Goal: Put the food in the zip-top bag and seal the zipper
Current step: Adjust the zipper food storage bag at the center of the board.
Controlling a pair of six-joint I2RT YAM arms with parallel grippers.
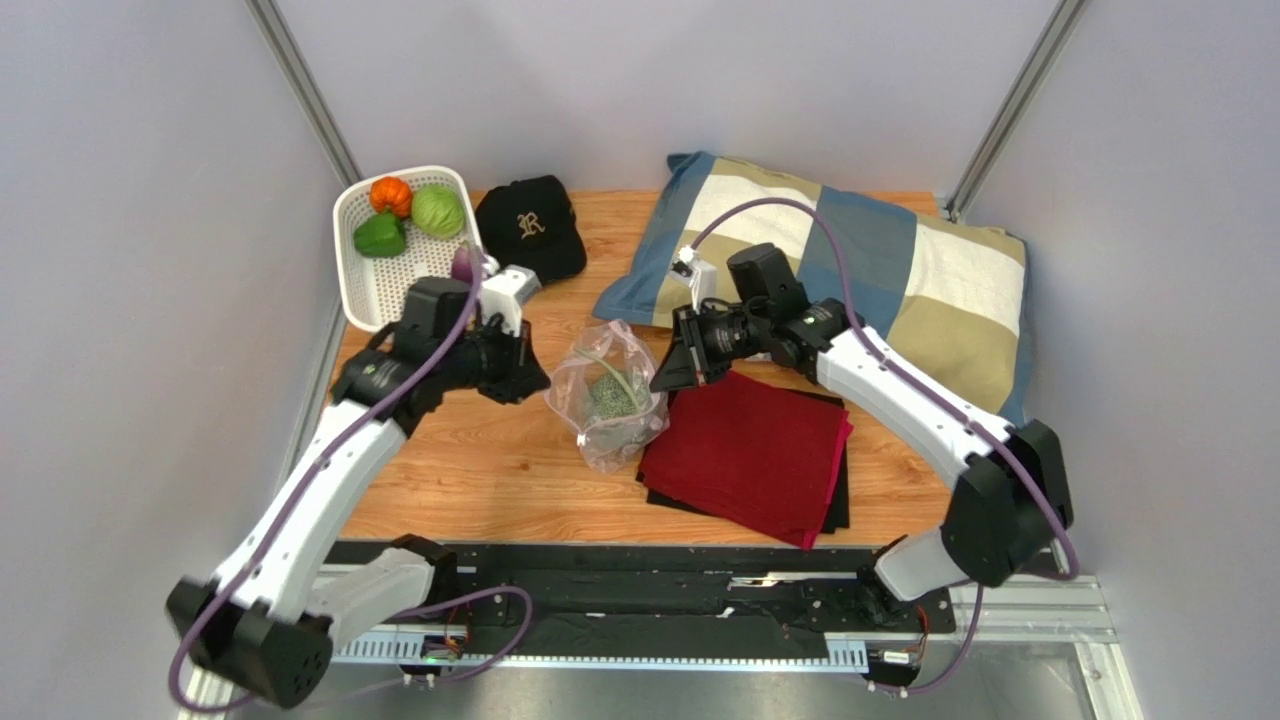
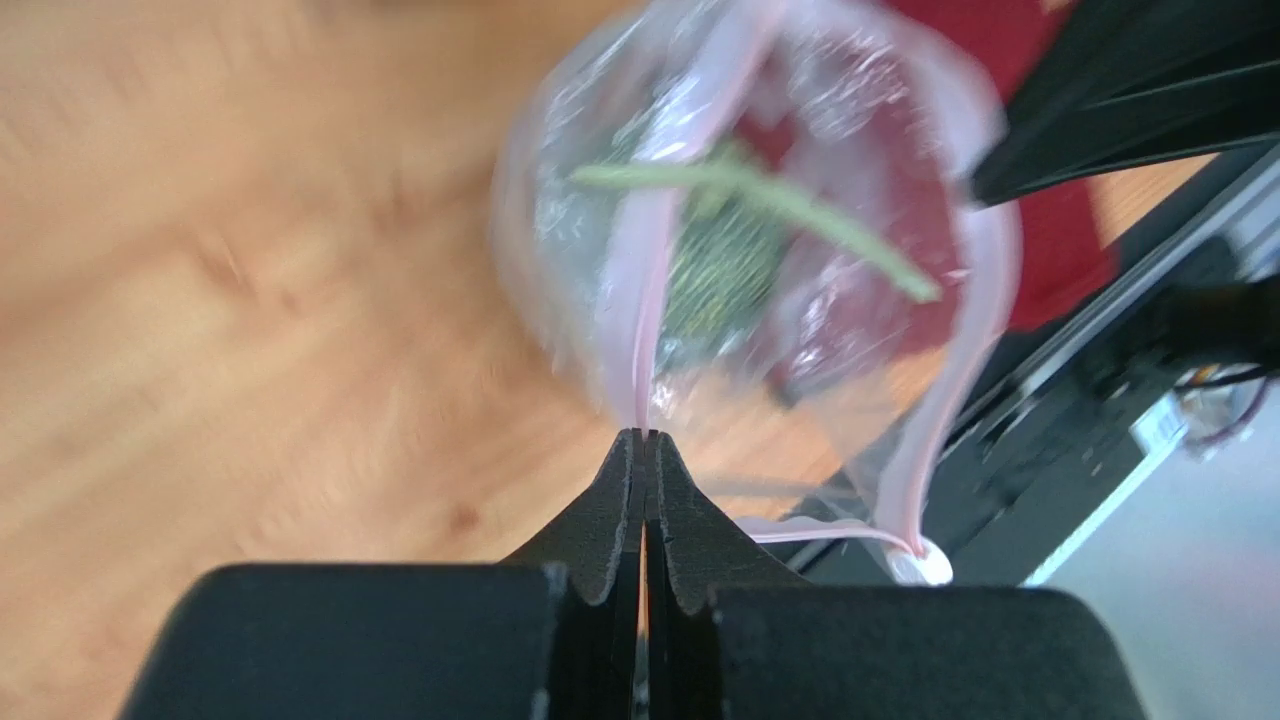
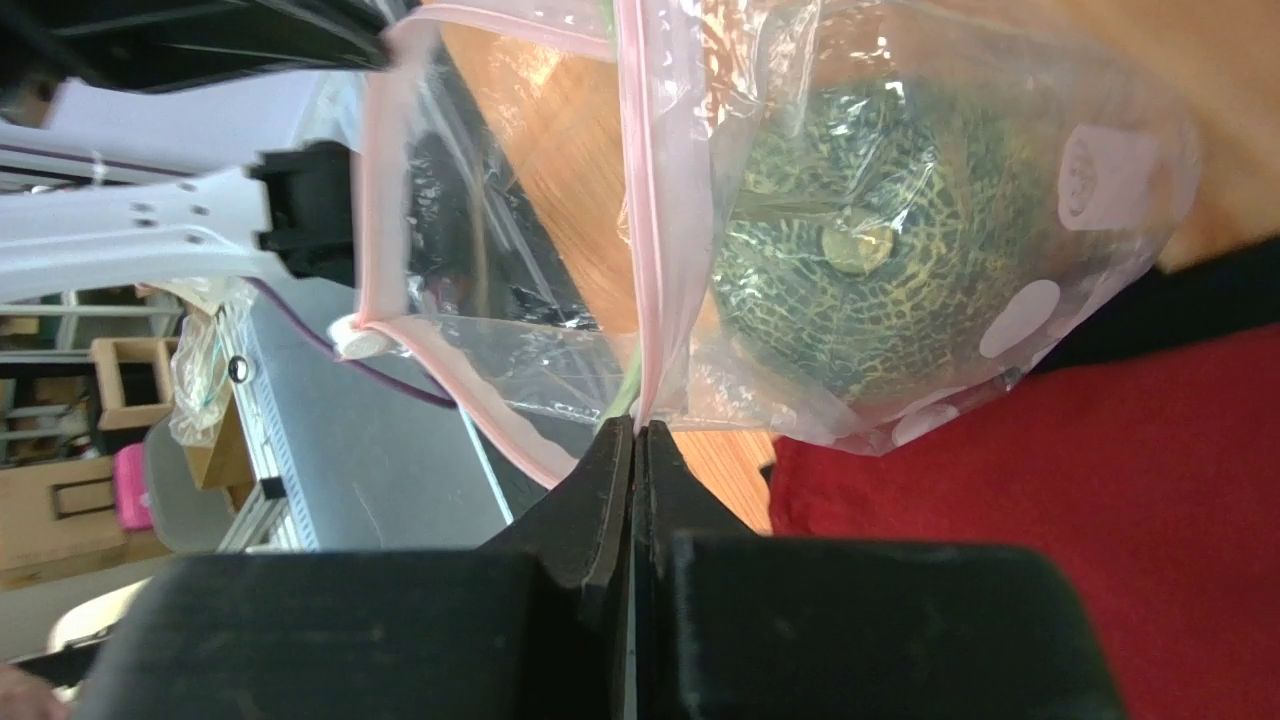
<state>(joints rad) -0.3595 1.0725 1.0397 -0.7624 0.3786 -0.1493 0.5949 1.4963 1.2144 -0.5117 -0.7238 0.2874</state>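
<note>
The clear zip-top bag (image 1: 607, 396) stands between my two grippers on the wooden table, its mouth held apart. A netted grey-green melon (image 3: 864, 255) lies inside it and shows in the left wrist view (image 2: 721, 278) too. My left gripper (image 2: 646, 438) is shut on the pink-white zipper strip (image 2: 643, 285) at the bag's left edge. My right gripper (image 3: 636, 428) is shut on the zipper strip (image 3: 655, 195) at the bag's right edge. An orange pumpkin (image 1: 391, 195), a pale green cabbage (image 1: 437, 210) and a green pepper (image 1: 380, 236) lie in the white basket (image 1: 361, 293). The eggplant is partly hidden behind my left arm.
A black cap (image 1: 534, 222) lies behind the left gripper. A plaid pillow (image 1: 902, 278) fills the back right. A red cloth (image 1: 751, 450) on a black one lies right of the bag.
</note>
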